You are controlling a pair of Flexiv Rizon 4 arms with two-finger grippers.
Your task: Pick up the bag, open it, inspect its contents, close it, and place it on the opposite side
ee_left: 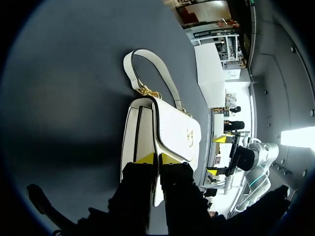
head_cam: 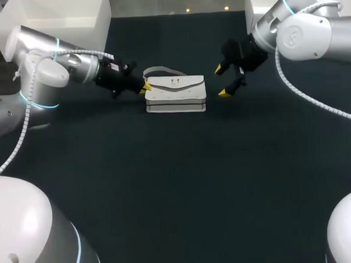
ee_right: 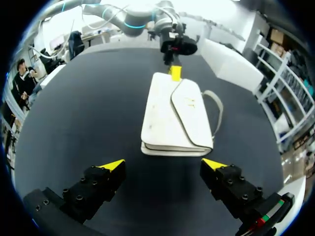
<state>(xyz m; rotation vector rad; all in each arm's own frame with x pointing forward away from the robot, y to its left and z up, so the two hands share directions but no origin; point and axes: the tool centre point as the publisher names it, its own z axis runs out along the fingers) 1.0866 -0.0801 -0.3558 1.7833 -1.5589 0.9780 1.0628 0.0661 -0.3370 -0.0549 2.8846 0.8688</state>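
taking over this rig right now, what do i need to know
Left gripper: fingers nearly together at the bag's left end, apparently pinching the flap edge there.
Right gripper: open wide, just off the bag's right end, not touching it.
Bag: white, lying flat on the dark table toward the far middle, flap closed, strap lying behind it.
Done: both arms are at the bag; it is not lifted.
Left: lift it, open the flap, inspect inside, close it, place it on the opposite side.
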